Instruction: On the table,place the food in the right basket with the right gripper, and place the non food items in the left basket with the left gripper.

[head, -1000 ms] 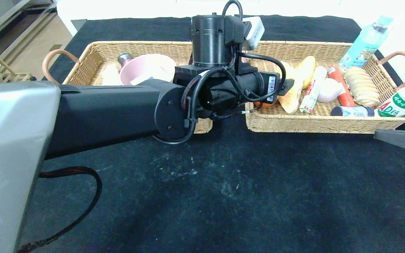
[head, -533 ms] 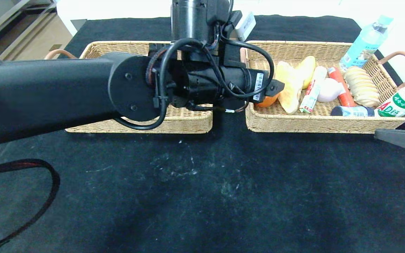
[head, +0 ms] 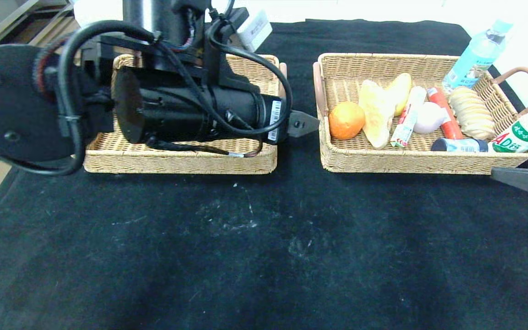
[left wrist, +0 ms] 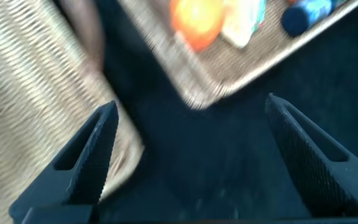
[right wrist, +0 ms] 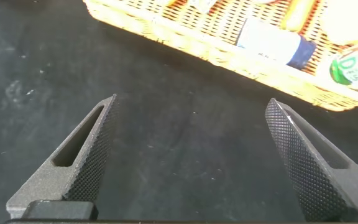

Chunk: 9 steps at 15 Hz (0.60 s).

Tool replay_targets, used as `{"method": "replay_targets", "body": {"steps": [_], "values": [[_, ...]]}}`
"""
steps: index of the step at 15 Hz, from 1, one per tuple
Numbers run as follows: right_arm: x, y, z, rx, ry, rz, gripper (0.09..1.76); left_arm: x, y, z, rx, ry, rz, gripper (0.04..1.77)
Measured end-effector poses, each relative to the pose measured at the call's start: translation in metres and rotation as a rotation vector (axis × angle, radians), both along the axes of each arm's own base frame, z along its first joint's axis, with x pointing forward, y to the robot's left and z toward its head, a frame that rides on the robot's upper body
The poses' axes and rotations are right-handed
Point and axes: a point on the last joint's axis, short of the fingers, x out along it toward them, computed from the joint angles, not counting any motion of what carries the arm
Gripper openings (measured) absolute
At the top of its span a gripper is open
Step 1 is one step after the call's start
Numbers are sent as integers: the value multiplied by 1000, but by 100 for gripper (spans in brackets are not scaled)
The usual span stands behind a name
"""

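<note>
Between the two baskets, the left gripper point(head: 303, 123) hangs with jaws spread and nothing held, the orange point(head: 346, 120) lying just beyond it inside the right basket point(head: 422, 161) (food side); a careless swing could clip the left basket point(head: 179, 161) rim.

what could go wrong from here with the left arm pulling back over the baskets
1. The left gripper hangs open in the gap between the left basket and the right basket, close to the pink handle; a sideways swing could clip it and shove the basket.
2. The orange sits at the right basket's near-left end, beside that handle, so a knock there might roll it.
3. The left arm hides most of the left basket from the head view, so its contents cannot be checked.
</note>
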Motion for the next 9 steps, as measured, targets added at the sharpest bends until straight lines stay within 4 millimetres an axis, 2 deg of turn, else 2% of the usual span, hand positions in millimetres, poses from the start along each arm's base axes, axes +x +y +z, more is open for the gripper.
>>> {"method": "replay_targets", "body": {"steps": [5,9], "values": [[-6,-4,-4,-15,3,-59,171,-49,60,2,73,-32,42,170],[-25,-6,-8,-16,-10,-78,171,-99,104,-12,113,-32,96,170]]}}
